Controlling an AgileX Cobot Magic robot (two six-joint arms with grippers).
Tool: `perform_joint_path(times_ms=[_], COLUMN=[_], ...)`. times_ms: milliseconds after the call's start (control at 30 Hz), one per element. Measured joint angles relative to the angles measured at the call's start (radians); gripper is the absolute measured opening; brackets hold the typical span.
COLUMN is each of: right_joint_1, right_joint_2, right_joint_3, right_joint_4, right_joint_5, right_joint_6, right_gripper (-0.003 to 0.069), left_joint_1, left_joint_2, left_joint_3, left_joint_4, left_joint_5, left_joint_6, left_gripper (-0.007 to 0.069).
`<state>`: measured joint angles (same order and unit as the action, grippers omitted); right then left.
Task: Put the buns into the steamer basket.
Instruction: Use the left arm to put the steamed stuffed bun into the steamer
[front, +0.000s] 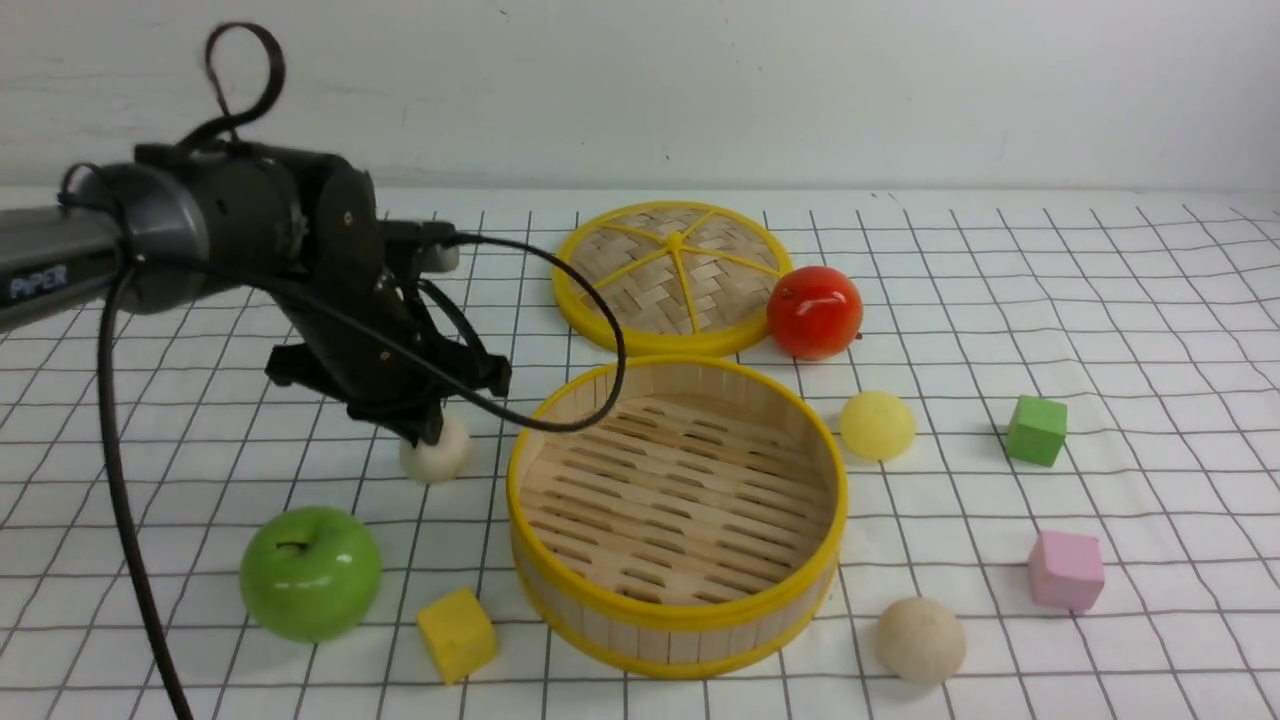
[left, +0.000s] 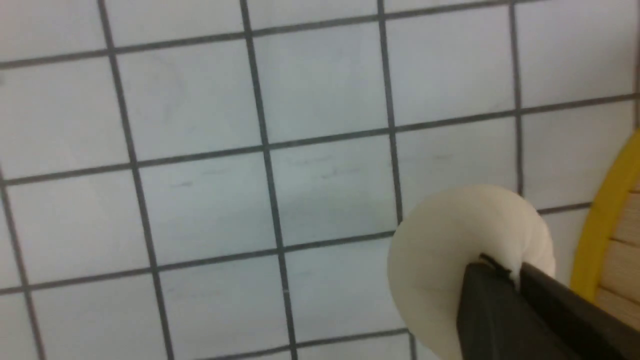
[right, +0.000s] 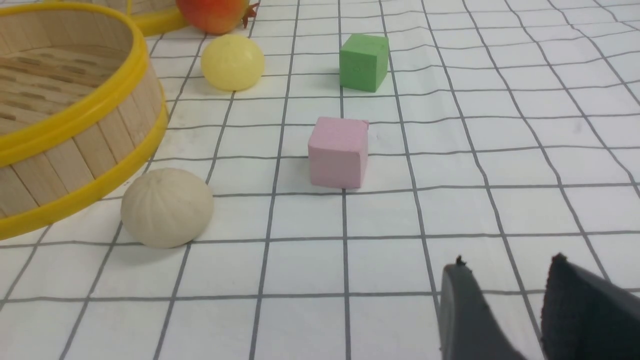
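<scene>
Surface: a desk (front: 1100, 300) under a white cloth with a dark grid, a plain pale wall (front: 700, 80) behind it.
Left arm: the left arm (front: 200, 220) enters from the left edge of the front view, level at first, then bends at the wrist so its head slants down toward the middle of the frame.
Left claw: the left claw (front: 425, 425) points down, its tips pinched narrow on the top of the cream bun (front: 440, 455). In the left wrist view the two dark fingers (left: 480, 310) lie together with the bun's skin puckered between them.
Cream bun: left of centre, just beside the steamer basket (front: 680, 640). Whether it is clear of the cloth cannot be told.
Cable: a black cable (front: 560, 265) loops from the wrist across the basket's far left rim.
Steamer basket: lower centre, upright, its slatted floor bare.
Other buns: the pale yellow bun (front: 877, 425) lies right of the basket. The beige bun (front: 921, 640) lies at lower right, near the basket wall.
Right claw: seen only in the right wrist view. The right claw (right: 509, 260) has its tips apart, with only cloth between them.
Around: the lid (front: 670, 270) lies flat behind the basket, and the red apple (front: 815, 312) touches its right edge.
Lower left: the green apple (front: 311, 573) and the yellow cube (front: 456, 634) lie here.
Right side: the green cube (front: 1036, 430) lies above the pink cube (front: 1066, 570).
</scene>
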<state>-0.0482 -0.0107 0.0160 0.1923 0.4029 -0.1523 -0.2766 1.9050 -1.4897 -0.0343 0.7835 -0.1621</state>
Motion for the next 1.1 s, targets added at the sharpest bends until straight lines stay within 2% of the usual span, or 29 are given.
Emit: perform_joint_path(times_ms=[133, 300, 600, 700, 800, 833, 867, 967, 1100], right_joint_1=[0.0, 0.0, 0.0, 0.0, 0.0, 0.0, 0.0, 0.0, 0.0], right_joint_2=[0.0, 0.0, 0.0, 0.0, 0.0, 0.0, 0.0, 0.0, 0.0], right_joint_3=[0.0, 0.0, 0.0, 0.0, 0.0, 0.0, 0.0, 0.0, 0.0], right_joint_4=[0.0, 0.0, 0.0, 0.0, 0.0, 0.0, 0.0, 0.0, 0.0], right_joint_5=[0.0, 0.0, 0.0, 0.0, 0.0, 0.0, 0.0, 0.0, 0.0], right_joint_6=[0.0, 0.0, 0.0, 0.0, 0.0, 0.0, 0.0, 0.0, 0.0], right_gripper=[0.0241, 0.0241, 0.0241, 0.0241, 0.0241, 0.0241, 0.0241, 0.0241, 0.0241], left_joint_1=[-0.004, -0.061, -0.147, -0.152, -0.152, -0.152, -0.151, -0.151, -0.15], left_joint_2=[-0.112, -0.165, -0.018, 0.009, 0.014, 0.014, 0.014, 0.007, -0.052], left_joint_3=[-0.01, -0.015, -0.008, -0.007, -0.007, -0.007, -0.007, -0.007, -0.007], left_joint_4=[-0.115, -0.252, -0.271, -0.273, -0.273, -0.273, -0.272, -0.27, -0.252], left_joint_5=[0.045, 0.069, -0.052, -0.081, -0.088, -0.088, -0.086, -0.046, 0.017], left_joint_6=[0.034, 0.118, 0.132, 0.132, 0.132, 0.132, 0.132, 0.132, 0.135], left_gripper=[-0.0013, -0.0013, 0.0024, 0.0064, 0.0159, 0.0159, 0.0204, 0.0269, 0.0307])
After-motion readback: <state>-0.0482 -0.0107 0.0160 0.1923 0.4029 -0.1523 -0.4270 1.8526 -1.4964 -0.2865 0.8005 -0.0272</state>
